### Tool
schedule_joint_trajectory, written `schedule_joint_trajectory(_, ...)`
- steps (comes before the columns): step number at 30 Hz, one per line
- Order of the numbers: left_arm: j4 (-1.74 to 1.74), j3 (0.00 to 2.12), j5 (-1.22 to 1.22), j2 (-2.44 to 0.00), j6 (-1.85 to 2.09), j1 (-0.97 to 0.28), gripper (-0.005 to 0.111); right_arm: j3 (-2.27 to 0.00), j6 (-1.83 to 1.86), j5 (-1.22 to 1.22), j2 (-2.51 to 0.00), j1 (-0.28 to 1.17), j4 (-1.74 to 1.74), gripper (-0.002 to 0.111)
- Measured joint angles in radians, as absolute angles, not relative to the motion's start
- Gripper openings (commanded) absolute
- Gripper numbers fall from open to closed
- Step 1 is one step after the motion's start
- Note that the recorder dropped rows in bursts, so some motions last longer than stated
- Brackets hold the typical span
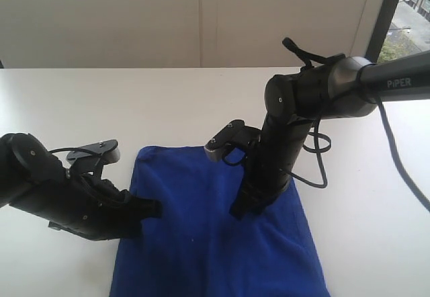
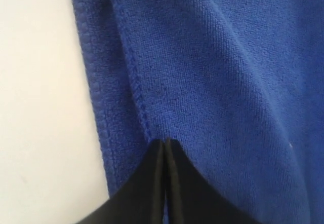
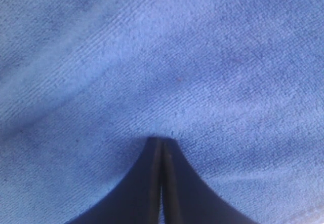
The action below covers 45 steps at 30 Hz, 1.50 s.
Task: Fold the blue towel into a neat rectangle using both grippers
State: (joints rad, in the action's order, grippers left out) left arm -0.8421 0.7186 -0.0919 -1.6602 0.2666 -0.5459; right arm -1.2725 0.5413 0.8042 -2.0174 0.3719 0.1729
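Note:
The blue towel [image 1: 215,243] lies spread on the white table [image 1: 67,102], reaching to the near edge of the exterior view. My left gripper [image 1: 154,208] comes in low from the left at the towel's left edge. In the left wrist view its jaws [image 2: 166,143] are shut on the towel's hemmed edge [image 2: 136,89], with no blue showing between the fingers. My right gripper [image 1: 236,213] points steeply down onto the middle of the towel. Its jaws [image 3: 162,140] are shut, tips against the cloth [image 3: 177,57], and no fold shows between them.
The right arm's black cable [image 1: 321,166] loops over the table beside the towel's right edge. Bare white table [image 2: 40,107] lies left of the towel's hem. A wall and a window frame [image 1: 383,21] stand behind the table.

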Motion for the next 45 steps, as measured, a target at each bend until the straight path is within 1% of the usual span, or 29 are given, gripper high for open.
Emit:
schedule_joint_trajectory(14, -0.798, 0.719, -0.100, -1.660, 0.269, -0.546, 0.000, -1.273, 0.541, 0.804, -2.017, 0.372, 0.173, 0.000)
schedule_joint_trajectory(23, -0.769, 0.719, -0.128, -1.660, 0.271, -0.492, 0.000, -1.273, 0.541, 0.804, -2.017, 0.372, 0.173, 0.000)
schedule_joint_trajectory(34, -0.767, 0.719, -0.152, -1.660, 0.271, -0.490, 0.000, -1.273, 0.541, 0.804, -2.017, 0.372, 0.173, 0.000)
schedule_joint_trajectory(36, -0.767, 0.719, -0.152, -1.660, 0.271, -0.490, 0.004, -1.273, 0.541, 0.804, -2.017, 0.372, 0.173, 0.000)
schedule_joint_trajectory(39, -0.769, 0.719, -0.150, -1.660, 0.271, -0.490, 0.018, -1.273, 0.541, 0.804, -2.017, 0.372, 0.173, 0.000)
schedule_joint_trajectory(40, -0.771, 0.719, -0.148, -1.660, 0.271, -0.490, 0.027, -1.273, 0.541, 0.804, -2.017, 0.372, 0.173, 0.000)
schedule_joint_trajectory(41, -0.779, 0.719, -0.146, -1.660, 0.271, -0.490, 0.030, -1.273, 0.541, 0.804, -2.017, 0.372, 0.173, 0.000)
schedule_joint_trajectory(45, -0.786, 0.719, -0.144, -1.660, 0.271, -0.490, 0.031, -1.273, 0.541, 0.804, -2.017, 0.372, 0.173, 0.000)
